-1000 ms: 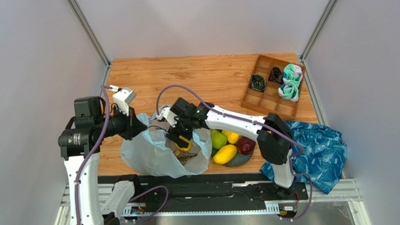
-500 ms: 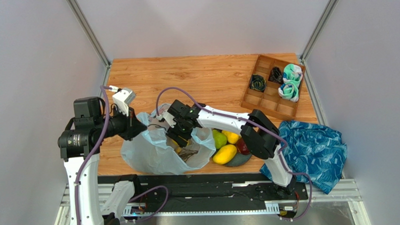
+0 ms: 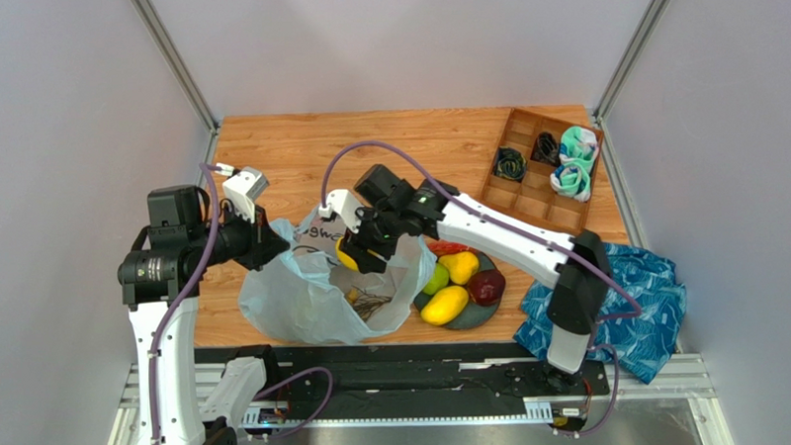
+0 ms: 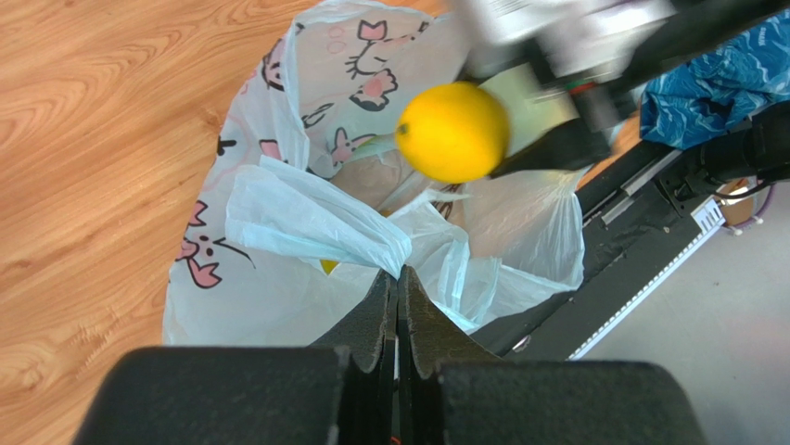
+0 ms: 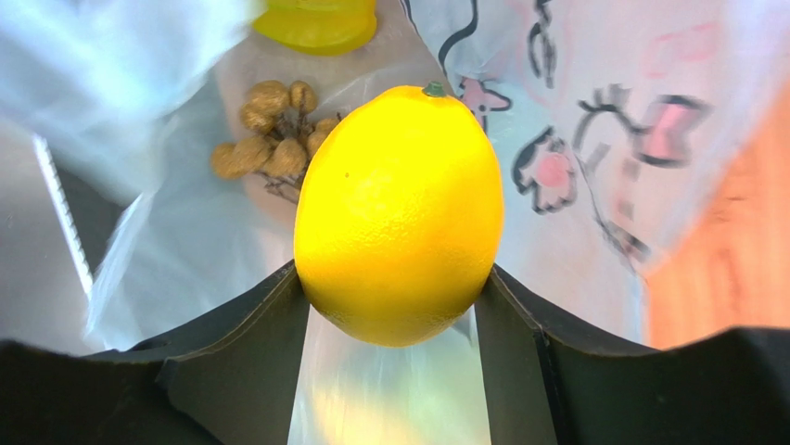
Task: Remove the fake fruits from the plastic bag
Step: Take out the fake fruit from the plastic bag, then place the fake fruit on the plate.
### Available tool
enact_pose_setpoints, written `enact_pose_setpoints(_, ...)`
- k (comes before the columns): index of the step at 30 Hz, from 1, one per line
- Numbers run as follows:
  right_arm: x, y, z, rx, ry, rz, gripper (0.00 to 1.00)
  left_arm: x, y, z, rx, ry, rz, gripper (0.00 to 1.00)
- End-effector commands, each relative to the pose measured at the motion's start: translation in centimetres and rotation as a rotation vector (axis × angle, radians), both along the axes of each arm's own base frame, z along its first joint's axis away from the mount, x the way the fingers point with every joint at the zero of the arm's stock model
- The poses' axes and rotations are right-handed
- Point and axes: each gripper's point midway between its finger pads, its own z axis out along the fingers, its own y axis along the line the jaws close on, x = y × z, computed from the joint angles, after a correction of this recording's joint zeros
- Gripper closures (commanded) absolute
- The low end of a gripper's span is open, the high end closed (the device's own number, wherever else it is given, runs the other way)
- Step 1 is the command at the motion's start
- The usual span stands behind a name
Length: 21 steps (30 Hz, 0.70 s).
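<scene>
The plastic bag (image 3: 303, 303) lies open on the wooden table, pale blue with a pink cartoon print (image 4: 371, 65). My left gripper (image 4: 399, 274) is shut on a bunched fold of the bag's rim and holds it up. My right gripper (image 5: 394, 278) is shut on a yellow lemon (image 5: 399, 213), which hangs over the bag's mouth (image 3: 348, 254). Inside the bag I see a brownish grape bunch (image 5: 269, 139) and a yellow-green starfruit (image 5: 315, 23). On a dark plate (image 3: 472, 320) right of the bag lie a green pear (image 3: 434, 278), another lemon (image 3: 459, 267), a mango (image 3: 445, 305), a dark red apple (image 3: 486, 287) and a watermelon slice (image 3: 450, 247).
A wooden divider tray (image 3: 527, 193) with rolled socks (image 3: 575, 162) stands at the back right. A blue patterned cloth (image 3: 634, 293) lies at the right, partly under the right arm's base. A black rail (image 3: 404, 366) runs along the near edge.
The right gripper dipped into the bag, closed on the lemon and rose with it to the bag's mouth. The left gripper kept its hold on the rim.
</scene>
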Motion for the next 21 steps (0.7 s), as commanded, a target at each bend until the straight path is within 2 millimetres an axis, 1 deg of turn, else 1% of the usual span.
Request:
enact_pose_setpoints(1, -1.3, -4.0, 4.7, 0.063, -0.069, 0.117, 0.57, 1.3, 0.5, 0.5, 0.008, -0.041, 0.031, 1.00)
enact_pose_setpoints(2, -1.7, -5.3, 4.6, 0.050, -0.061, 0.136, 0.57, 1.4, 0.6, 0.3, 0.011, -0.038, 0.036, 1.00)
enact_pose_setpoints(3, -2.3, -7.5, 4.6, 0.054, -0.065, 0.144, 0.57, 1.5, 0.7, 0.0, 0.011, -0.029, 0.040, 1.00)
enact_pose_setpoints(4, -2.6, -8.7, 4.4, 0.045, -0.111, 0.206, 0.58, 1.8, 0.7, -0.1, 0.011, -0.033, 0.042, 1.00)
enact_pose_setpoints(5, -2.8, -10.4, 4.0, 0.030, -0.127, 0.224, 0.58, 1.9, 0.7, -0.3, 0.004, -0.020, 0.045, 1.00)
enact_pose_setpoints(6, -4.4, -12.9, 2.9, 0.010, -0.149, 0.259, 0.58, 2.1, 0.6, -0.3, -0.001, -0.019, 0.045, 1.00)
enact_pose_setpoints(7, -4.7, -14.2, 2.3, -0.016, -0.220, 0.337, 0.57, 2.1, 0.5, -0.3, -0.009, -0.014, 0.043, 1.00)
enact_pose_setpoints(8, -5.5, -15.6, 1.5, -0.039, -0.240, 0.364, 0.57, 2.1, 0.3, -0.2, -0.024, -0.007, 0.036, 1.00)
enact_pose_setpoints(9, -6.1, -17.2, 1.9, -0.047, -0.303, 0.381, 0.57, 2.2, 0.2, 0.0, -0.029, -0.009, 0.032, 1.00)
enact_pose_setpoints(10, -7.1, -18.6, -0.2, -0.088, -0.286, 0.411, 0.56, 2.2, 0.1, 0.2, -0.034, -0.011, 0.028, 1.00)
enact_pose_setpoints(11, -7.5, -19.4, -0.7, -0.103, -0.314, 0.452, 0.56, 2.4, 0.0, 0.2, -0.035, -0.011, 0.026, 1.00)
enact_pose_setpoints(12, -7.5, -20.1, -1.3, -0.126, -0.333, 0.455, 0.56, 2.6, 0.1, 0.5, -0.033, -0.023, 0.026, 1.00)
enact_pose_setpoints(13, -7.9, -20.9, -2.0, -0.137, -0.345, 0.462, 0.56, 2.7, 0.1, 0.5, -0.033, -0.024, 0.024, 1.00)
enact_pose_setpoints(16, -7.7, -21.6, -2.5, -0.168, -0.406, 0.508, 0.56, 3.1, -0.1, 0.8, -0.046, -0.025, 0.022, 1.00)
enact_pose_setpoints(17, -7.8, -22.0, -3.2, -0.183, -0.409, 0.527, 0.56, 3.2, -0.1, 0.7, -0.053, -0.020, 0.020, 1.00)
enact_pose_setpoints(18, -7.7, -22.1, -3.4, -0.192, -0.435, 0.563, 0.56, 3.3, -0.2, 0.8, -0.058, -0.020, 0.020, 1.00)
enact_pose_setpoints(21, -7.6, -22.4, -4.7, -0.205, -0.468, 0.588, 0.54, 3.6, 0.0, 1.0, -0.054, -0.024, 0.036, 1.00)
